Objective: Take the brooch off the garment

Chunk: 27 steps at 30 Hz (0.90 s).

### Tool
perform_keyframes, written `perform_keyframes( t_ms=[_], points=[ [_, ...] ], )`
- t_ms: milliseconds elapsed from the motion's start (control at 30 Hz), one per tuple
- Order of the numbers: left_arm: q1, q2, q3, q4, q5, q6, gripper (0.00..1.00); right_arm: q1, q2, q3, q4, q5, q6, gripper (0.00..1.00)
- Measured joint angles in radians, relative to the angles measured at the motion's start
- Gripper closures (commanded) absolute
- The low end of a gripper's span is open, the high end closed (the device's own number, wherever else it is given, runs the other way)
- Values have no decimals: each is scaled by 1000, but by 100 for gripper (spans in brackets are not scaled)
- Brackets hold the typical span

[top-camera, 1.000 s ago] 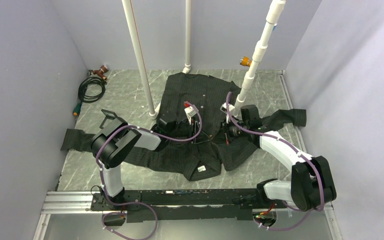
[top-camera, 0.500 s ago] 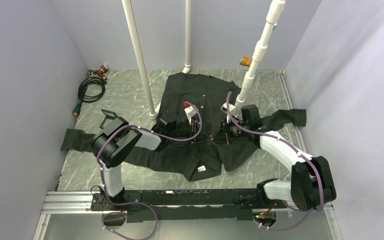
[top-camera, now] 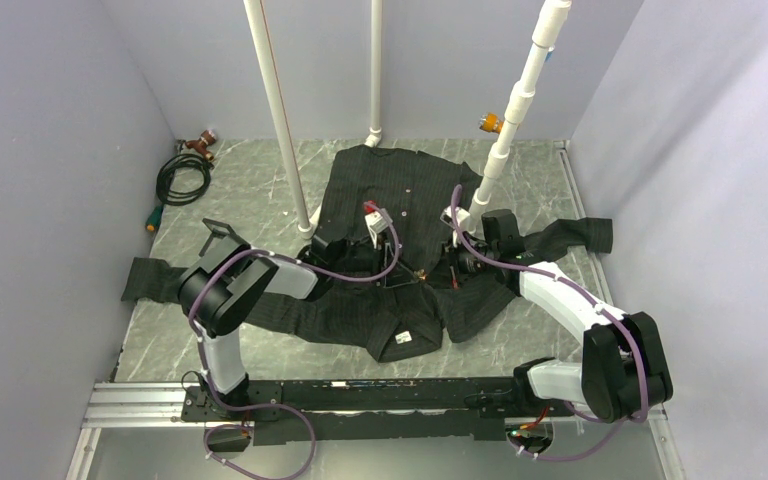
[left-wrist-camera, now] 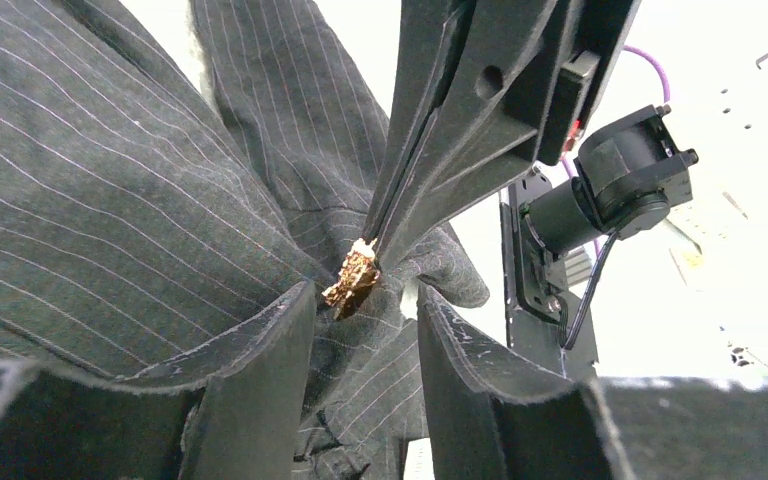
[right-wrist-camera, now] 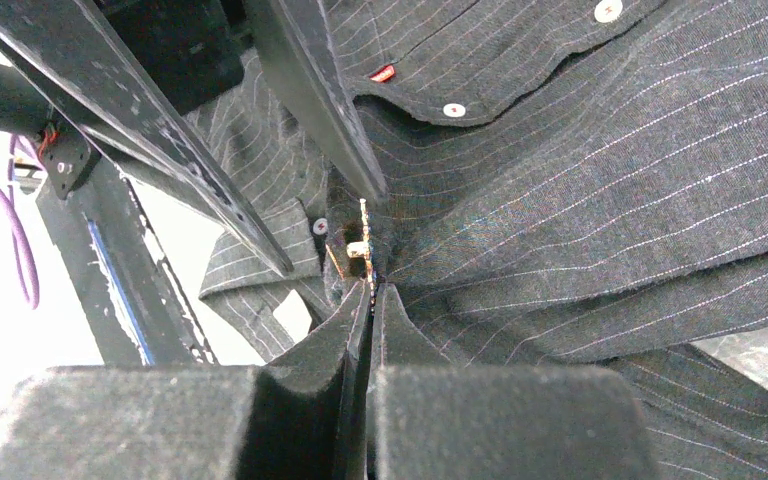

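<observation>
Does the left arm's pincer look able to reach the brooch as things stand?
Probably yes: the brooch lies just beyond the open left pincer, nothing between them, though the right pincer, shut on it, crowds one side.

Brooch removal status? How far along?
Done: both arms are at the brooch, and the right fingers are shut on it. In hand: seemingly the pull, with the garment puckered around the pin. Left to do: the brooch is not yet free of the cloth; the left fingers stand open either side.
</observation>
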<state>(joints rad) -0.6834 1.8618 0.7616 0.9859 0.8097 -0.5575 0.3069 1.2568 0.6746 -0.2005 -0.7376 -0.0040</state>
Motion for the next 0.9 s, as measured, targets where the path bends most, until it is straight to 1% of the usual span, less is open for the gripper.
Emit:
perform_keyframes(
  t_ms=[133,333,600,700,900],
  points=[
    [31,-47,-17,-6,19,64,53,0,0,0,0,-8,-31,100],
    [87,-82,-16,-51,45,212,56,0,-1,0,-1,-43,-86,100],
    [86,-89,-11,-169,87,438,60,2,-13,8,-29,-54,-224,100],
    [86,-113,-11,-229,85,541,58,8,-13,32,-54,-24,-312,100],
    [84,-172,-11,-324,65,703,52,25,-28,54,-85,64,-461,100]
  ],
)
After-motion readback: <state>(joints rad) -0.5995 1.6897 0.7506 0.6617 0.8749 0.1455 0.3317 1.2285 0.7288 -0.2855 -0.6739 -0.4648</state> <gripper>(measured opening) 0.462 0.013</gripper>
